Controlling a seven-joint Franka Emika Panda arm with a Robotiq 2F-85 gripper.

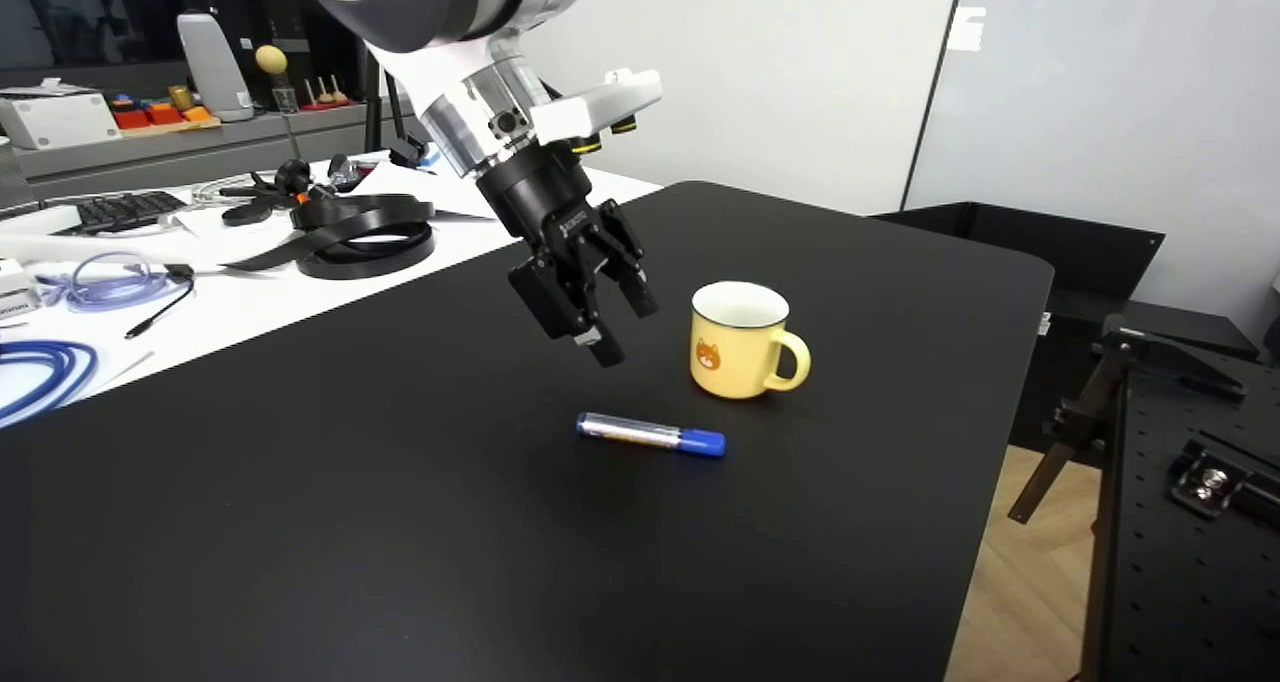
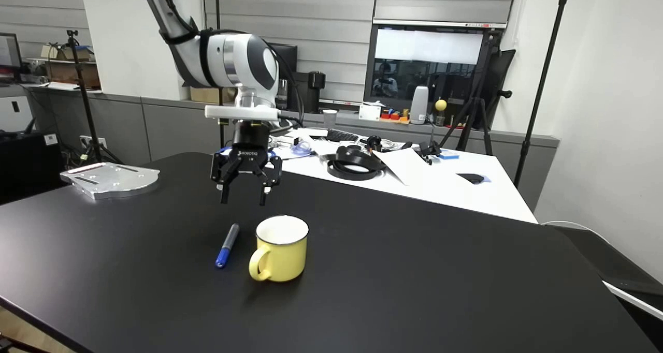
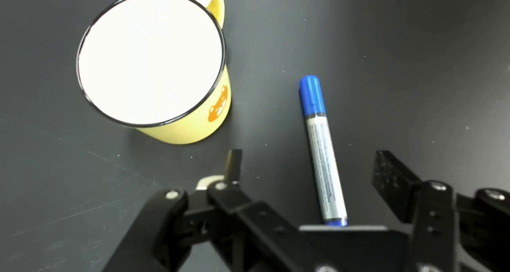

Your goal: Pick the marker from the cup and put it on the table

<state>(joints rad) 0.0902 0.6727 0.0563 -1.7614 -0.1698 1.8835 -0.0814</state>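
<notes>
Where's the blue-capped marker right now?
In the wrist view, the blue-capped marker lies on the black tabletop, right of the yellow mug and apart from it.

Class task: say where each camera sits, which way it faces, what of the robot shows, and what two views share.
Exterior view: above the black table, looking down past the marker at the mug; arm and pincer show.
Exterior view: across the table from the white desk, facing it; arm and pincer show.
Wrist view: on the arm, looking down at marker and mug; the pincer's fingers show in the lower half.
Both exterior views share the white desk.
</notes>
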